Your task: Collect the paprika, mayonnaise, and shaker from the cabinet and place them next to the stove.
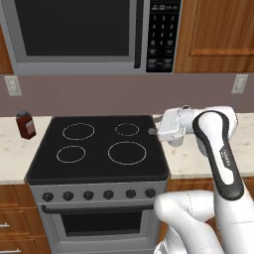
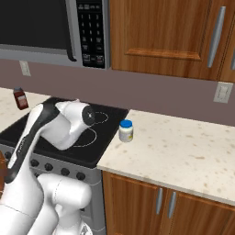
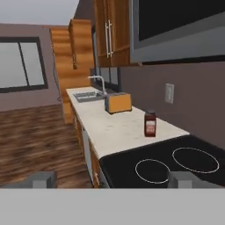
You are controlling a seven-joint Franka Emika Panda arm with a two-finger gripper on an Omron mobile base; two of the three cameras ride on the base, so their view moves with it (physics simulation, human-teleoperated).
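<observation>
Empty and spread wide, the hand point(image 1: 153, 132) hovers over the flat black glass stove point(image 1: 99, 144). Dark red-brown paprika bottle point(image 1: 25, 124) and blue-lidded white mayonnaise jar point(image 2: 125, 131) stand on the speckled worktop point(image 2: 183, 151) flanking it; I judge the shaker remains to fetch.

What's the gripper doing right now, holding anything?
Gripper: open, jaws wide apart, holding nothing.

Microwave point(image 1: 74, 30) above — toaster point(image 3: 117, 103) on counter point(image 3: 118, 127) beside sink point(image 3: 87, 96)
</observation>
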